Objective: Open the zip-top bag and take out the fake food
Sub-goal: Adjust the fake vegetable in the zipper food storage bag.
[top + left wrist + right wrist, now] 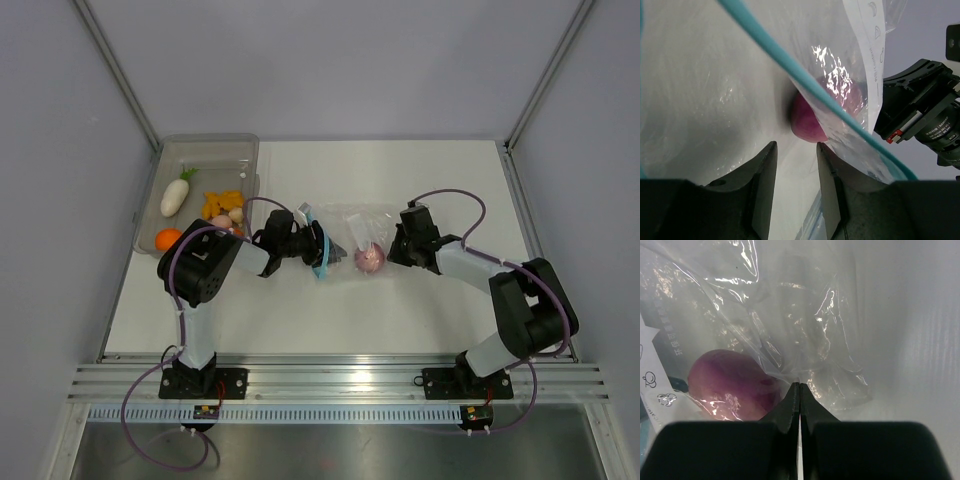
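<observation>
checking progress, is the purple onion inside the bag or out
Inside: the purple onion shows through the clear plastic of the zip-top bag in both wrist views.

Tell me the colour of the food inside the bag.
Purple; the onion in the zip-top bag shows best from the right wrist.

This looks like a robot lab. Two black robot arms (pixel 205 270) are bolted to a metal rail (pixel 340 380) at the edge of a white table (pixel 400 310), with plain grey walls (pixel 330 60) around it.
</observation>
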